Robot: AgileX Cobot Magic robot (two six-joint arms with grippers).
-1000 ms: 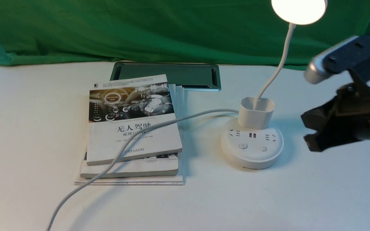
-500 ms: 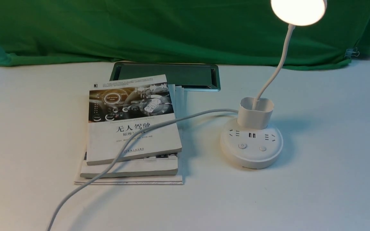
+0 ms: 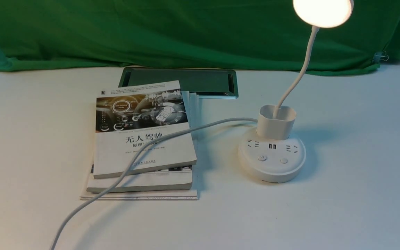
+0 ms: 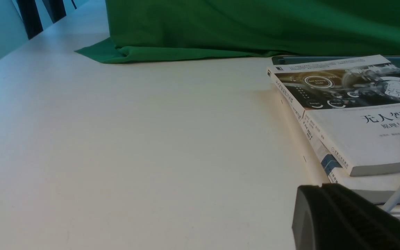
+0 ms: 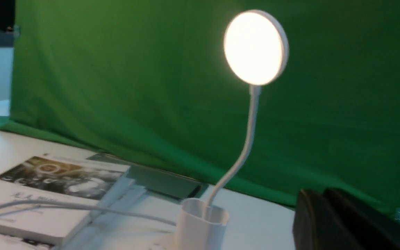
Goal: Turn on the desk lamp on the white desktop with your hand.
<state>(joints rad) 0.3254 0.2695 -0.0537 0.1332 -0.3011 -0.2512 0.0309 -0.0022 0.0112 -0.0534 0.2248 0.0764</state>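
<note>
The desk lamp's round head glows bright at the top right, on a thin bent neck rising from a cup holder. Its puck base rests on the white desktop, with two buttons on its near side. The right wrist view shows the lit head and the cup from beside. My right gripper, the hand, shows only as blurred dark fingertips away from the lamp. My left gripper is shut and empty, low beside the books. Neither arm appears in the front view.
A stack of books lies left of the lamp, with the lamp's white cord draped over it toward the near edge. A silver-framed dark hatch sits behind the books. Green cloth hangs along the back.
My right arm, beside the lamp base a second ago, has pulled away to the right and out of the front view. The lamp stays lit throughout.
</note>
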